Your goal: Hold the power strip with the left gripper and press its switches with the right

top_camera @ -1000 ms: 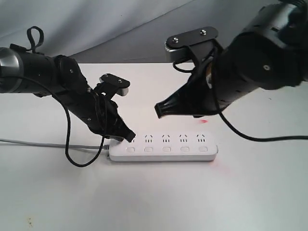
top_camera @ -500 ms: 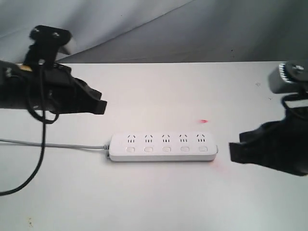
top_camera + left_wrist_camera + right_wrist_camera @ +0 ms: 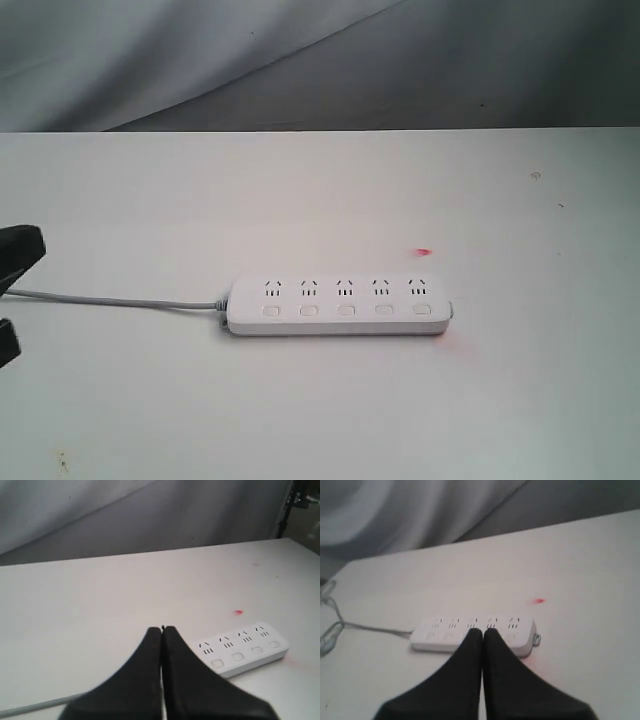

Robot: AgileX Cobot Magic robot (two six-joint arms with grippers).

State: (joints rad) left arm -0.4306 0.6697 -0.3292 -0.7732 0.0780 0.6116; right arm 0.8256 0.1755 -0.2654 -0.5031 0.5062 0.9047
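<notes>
Pincers away, white table, grey backdrop.

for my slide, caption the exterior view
White five-socket power strip lies flat and untouched on the white table, cord trailing left.

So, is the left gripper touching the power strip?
No, in the exterior view the power strip lies alone, with nothing of the left gripper near it.

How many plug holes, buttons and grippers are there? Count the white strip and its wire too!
Power strip: 1
Sockets: 5
Switches: 5
Cord: 1
Grippers: 2, the left gripper and the right gripper
Total: 14
</notes>
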